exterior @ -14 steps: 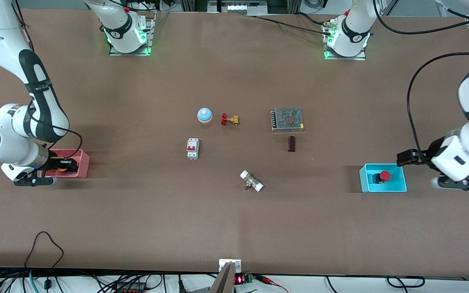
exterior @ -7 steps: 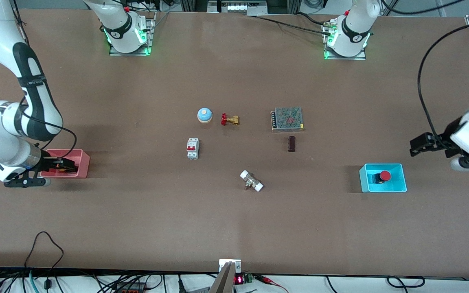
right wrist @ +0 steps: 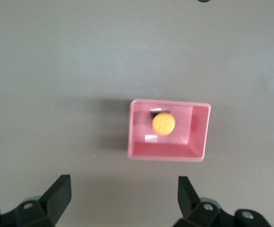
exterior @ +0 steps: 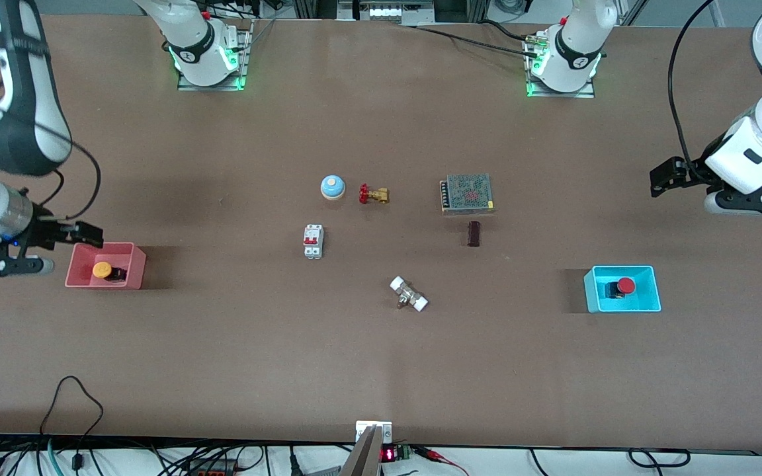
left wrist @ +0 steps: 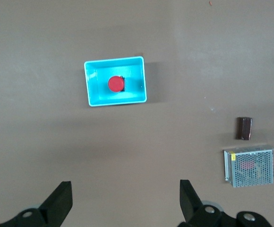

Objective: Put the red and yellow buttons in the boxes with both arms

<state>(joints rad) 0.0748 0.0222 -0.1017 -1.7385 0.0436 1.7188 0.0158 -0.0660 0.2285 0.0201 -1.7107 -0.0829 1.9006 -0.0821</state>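
- The right gripper (exterior: pixel 90 233), fingers spread and empty, hangs over the table just off the pink box (exterior: pixel 131 271), near the edge at the right arm's end.
- The yellow button (exterior: pixel 102 270) lies in that box, so this arm's share looks done.
- The left gripper (exterior: pixel 660 180), likewise spread and empty, is up over bare table near the edge at the left arm's end.
- The red button (exterior: pixel 626 285) lies in the cyan box (exterior: pixel 622 306), apart from the gripper.
- Both wrists point down, forearms raised clear; both arms appear to be off the work.
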